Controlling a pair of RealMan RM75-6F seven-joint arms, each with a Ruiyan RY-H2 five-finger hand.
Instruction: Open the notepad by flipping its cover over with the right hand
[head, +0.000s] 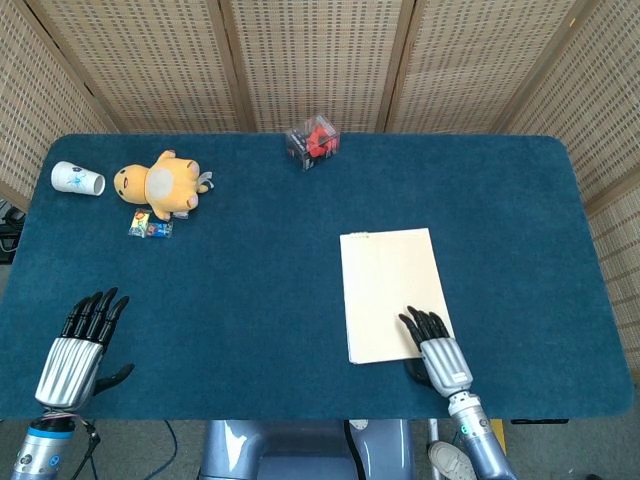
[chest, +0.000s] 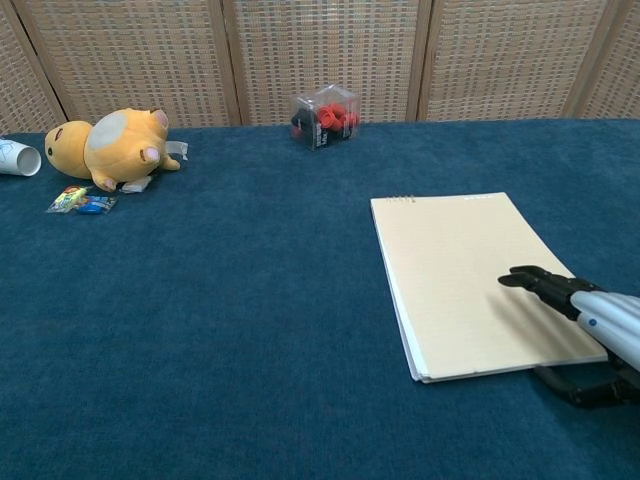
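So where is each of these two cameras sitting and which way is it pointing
Head view: high above the near table edge, tilted steeply down on the whole table; shows the left robot hand and right robot hand.
Chest view: low at the near edge, facing straight across toward the wicker screens; only the right robot hand shows.
Shared: notepad under the right fingers, plush toy, clear box.
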